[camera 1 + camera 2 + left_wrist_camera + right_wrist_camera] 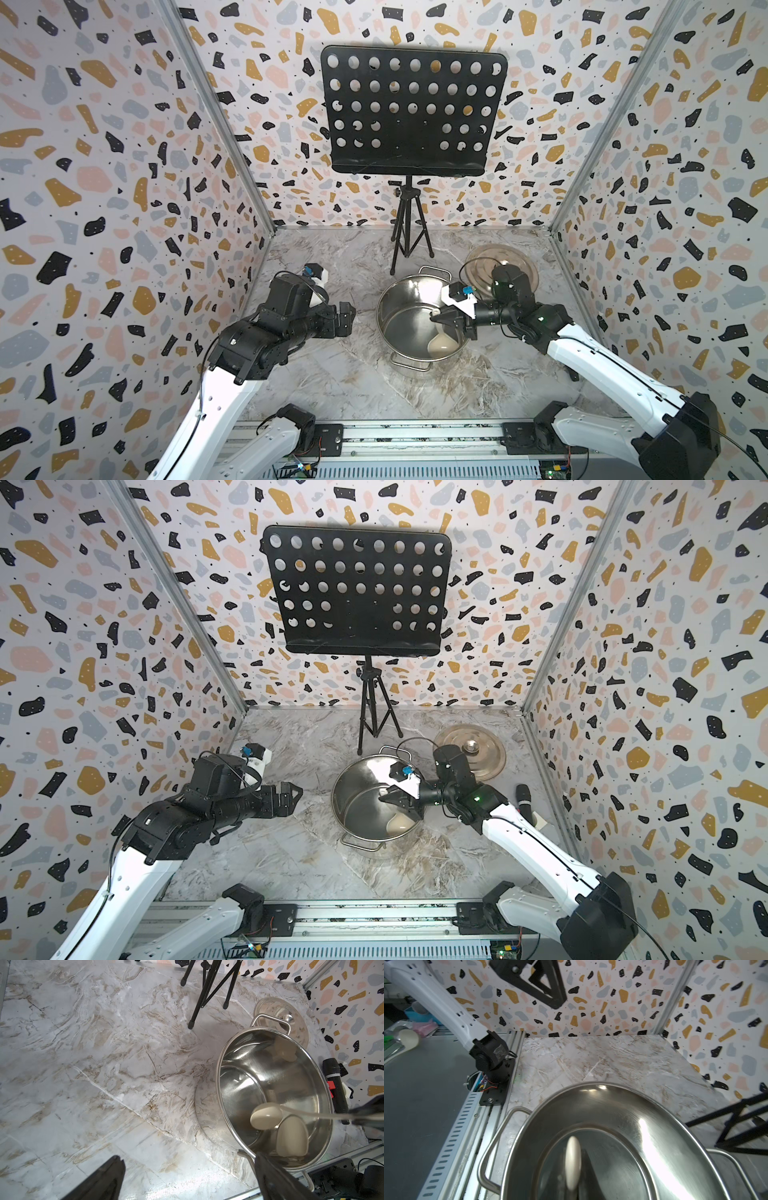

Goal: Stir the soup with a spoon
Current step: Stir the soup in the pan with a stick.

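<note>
A shiny steel pot (397, 305) (353, 789) with two loop handles stands right of centre on the marble table. No soup shows in it, only bare metal. My right gripper (437, 320) (384, 798) reaches over the pot's rim from the right, shut on the handle of the cream spoon (442, 344) (399, 823). The spoon's bowl hangs low inside the pot (239, 1076), near the front wall. In the left wrist view the spoon (266, 1115) mirrors in the metal; the right wrist view shows the spoon (572, 1163) edge-on and blurred. My left gripper (347, 318) (293, 798) (188, 1156) stays open and empty, left of the pot.
The pot's flat steel lid (519, 259) (469, 750) (276, 1012) lies behind the pot at the back right. A black music stand (411, 108) on a tripod (409, 232) stands at the back centre. A black microphone-like stick (524, 802) (334, 1084) lies by the right wall.
</note>
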`<act>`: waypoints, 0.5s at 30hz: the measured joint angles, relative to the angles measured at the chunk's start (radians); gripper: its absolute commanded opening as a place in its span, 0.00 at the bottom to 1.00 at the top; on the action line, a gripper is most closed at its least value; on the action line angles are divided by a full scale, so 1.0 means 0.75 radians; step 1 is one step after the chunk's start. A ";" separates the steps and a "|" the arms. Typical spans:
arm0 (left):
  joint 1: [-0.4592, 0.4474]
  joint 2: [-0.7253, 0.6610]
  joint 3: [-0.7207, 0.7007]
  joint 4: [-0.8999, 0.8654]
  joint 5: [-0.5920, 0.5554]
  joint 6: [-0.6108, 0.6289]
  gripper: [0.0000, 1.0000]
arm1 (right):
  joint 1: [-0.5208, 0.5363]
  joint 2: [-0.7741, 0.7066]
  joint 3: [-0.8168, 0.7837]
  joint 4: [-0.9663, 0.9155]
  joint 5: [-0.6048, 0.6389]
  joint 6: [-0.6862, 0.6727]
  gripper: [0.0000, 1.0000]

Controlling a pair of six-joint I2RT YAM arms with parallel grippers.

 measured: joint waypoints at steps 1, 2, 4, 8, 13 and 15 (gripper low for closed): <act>0.001 0.002 0.000 0.006 0.000 0.000 1.00 | 0.044 0.011 0.005 0.000 0.007 -0.001 0.00; 0.000 0.004 0.000 0.010 0.000 -0.001 0.99 | 0.089 0.028 0.013 0.001 0.012 -0.006 0.00; 0.000 0.006 0.000 0.016 0.000 -0.001 1.00 | 0.159 0.075 0.039 0.005 0.018 -0.015 0.00; 0.001 -0.007 0.000 0.017 -0.005 -0.002 1.00 | 0.242 0.228 0.147 0.026 0.017 -0.043 0.00; 0.000 -0.050 -0.012 0.015 -0.010 -0.004 1.00 | 0.268 0.418 0.297 0.064 0.002 -0.099 0.00; 0.000 -0.063 -0.013 0.012 -0.012 -0.006 0.99 | 0.268 0.486 0.356 0.063 -0.005 -0.139 0.00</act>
